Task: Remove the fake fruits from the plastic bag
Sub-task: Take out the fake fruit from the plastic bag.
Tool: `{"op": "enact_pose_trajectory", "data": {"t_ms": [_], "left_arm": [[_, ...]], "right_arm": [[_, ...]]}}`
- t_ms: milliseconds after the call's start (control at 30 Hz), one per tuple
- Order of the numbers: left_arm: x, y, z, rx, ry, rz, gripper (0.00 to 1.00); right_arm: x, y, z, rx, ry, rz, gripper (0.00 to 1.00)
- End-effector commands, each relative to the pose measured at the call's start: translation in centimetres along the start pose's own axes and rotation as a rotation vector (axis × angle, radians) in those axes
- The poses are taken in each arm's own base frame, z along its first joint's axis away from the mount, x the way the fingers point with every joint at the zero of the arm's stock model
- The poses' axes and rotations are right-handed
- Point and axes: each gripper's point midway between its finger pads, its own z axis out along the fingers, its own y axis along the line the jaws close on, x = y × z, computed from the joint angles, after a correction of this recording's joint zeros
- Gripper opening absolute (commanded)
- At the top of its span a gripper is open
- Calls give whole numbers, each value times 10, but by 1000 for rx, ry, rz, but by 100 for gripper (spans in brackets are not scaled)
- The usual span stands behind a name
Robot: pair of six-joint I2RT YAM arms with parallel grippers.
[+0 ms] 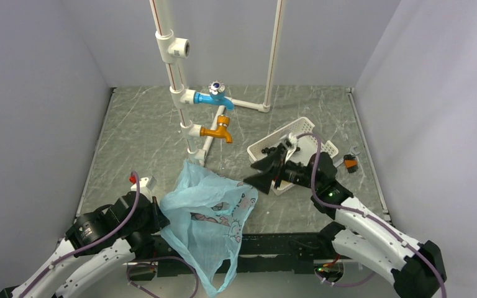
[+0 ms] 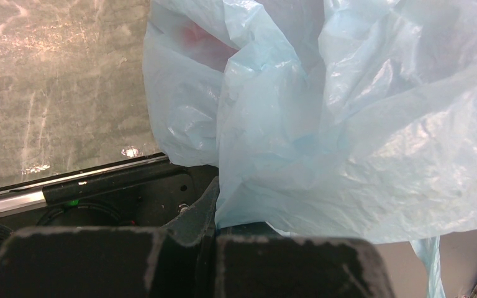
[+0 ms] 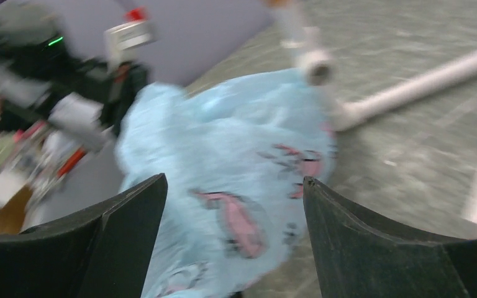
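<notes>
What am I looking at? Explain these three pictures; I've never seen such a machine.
Two robot arms are bolted to a table. One picture looks down from above; the other two come from cameras on each wrist. The left tool is shut on a thin blue bag; something reddish shows through its plastic. The right tool stands open, holding nothing, pointed at the bag. Behind stand white pipes with a blue tap and an orange tap, and a white basket.
</notes>
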Motion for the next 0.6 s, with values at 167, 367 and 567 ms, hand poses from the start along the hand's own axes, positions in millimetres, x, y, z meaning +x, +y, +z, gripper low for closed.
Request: {"op": "enact_pose_trajectory", "data": {"t_ms": [167,367,567], "left_arm": [[-2,0,1,-4,-8,-6,0],[-2,1,1,-15,-7,-11,0],[-2,1,1,-15,-8,-12,0]], "right_arm": [[-2,137,-2,-376,-41,-281,91],[42,160,33,-313,75,-351,84],[101,173,72,-204,288,-541,46]]}}
